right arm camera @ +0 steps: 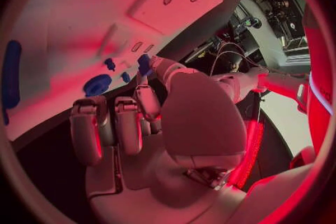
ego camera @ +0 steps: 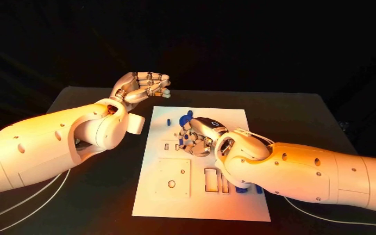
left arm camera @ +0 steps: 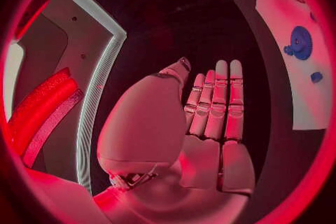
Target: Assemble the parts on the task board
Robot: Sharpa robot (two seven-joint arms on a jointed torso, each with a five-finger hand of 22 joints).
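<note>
The white task board lies in the middle of the black table. A blue gear sits near its far end, also seen as the blue gear and the blue gear. My right hand hovers low over the board just in front of the gear. It pinches a small blue part between thumb and a fingertip. Two more small blue parts stand on the board close by. My left hand is raised beyond the board's far left corner, fingers stretched out, holding nothing.
The near half of the board has a square plate with holes, narrow slots and a blue piece partly under my right forearm. White cables run across the table at the near left.
</note>
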